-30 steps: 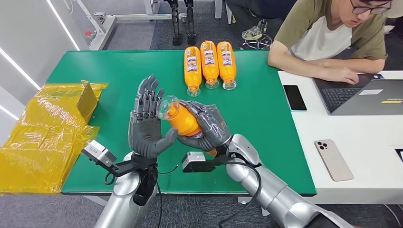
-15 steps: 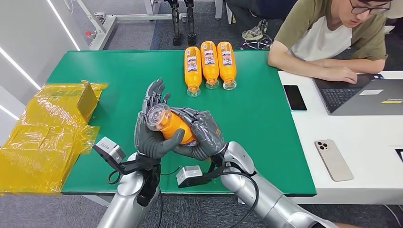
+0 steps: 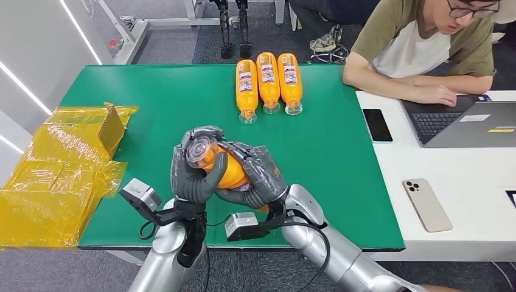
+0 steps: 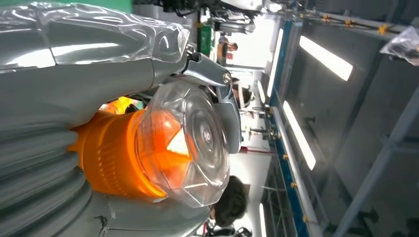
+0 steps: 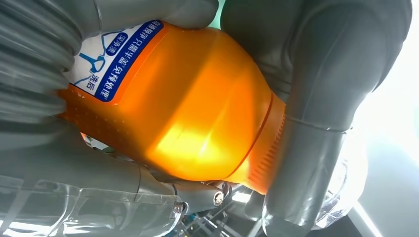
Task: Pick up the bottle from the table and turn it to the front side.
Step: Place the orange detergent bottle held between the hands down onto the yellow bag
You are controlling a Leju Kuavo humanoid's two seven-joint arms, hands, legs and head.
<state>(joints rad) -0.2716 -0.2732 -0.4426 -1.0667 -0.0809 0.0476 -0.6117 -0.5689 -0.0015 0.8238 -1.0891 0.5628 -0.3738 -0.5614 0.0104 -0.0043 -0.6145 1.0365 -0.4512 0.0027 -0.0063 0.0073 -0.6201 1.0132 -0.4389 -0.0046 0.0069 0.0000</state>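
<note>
An orange bottle [image 3: 226, 168] with a clear faceted cap [image 3: 201, 151] is lifted above the green table [image 3: 341, 152], cap end tilted up and to the left. My left hand [image 3: 193, 172] wraps its neck just under the cap, fingers curled over the top. My right hand [image 3: 258, 176] grips the body from the right and below. The left wrist view looks onto the clear cap [image 4: 190, 143] and orange neck [image 4: 111, 155]. In the right wrist view the orange body [image 5: 192, 106] carries a white and blue label [image 5: 116, 54] between grey fingers [image 5: 311, 143].
Three more orange bottles [image 3: 268, 82] lie side by side at the table's far edge. Crumpled yellow plastic wrap [image 3: 58, 170] lies at the left. A person [image 3: 426, 48] sits at the white desk on the right with a laptop [image 3: 468, 121] and two phones [image 3: 426, 204].
The left hand's fingers, spread upward a second ago, have curled around the bottle's neck. The right hand and the bottle have drawn slightly nearer and to the left.
</note>
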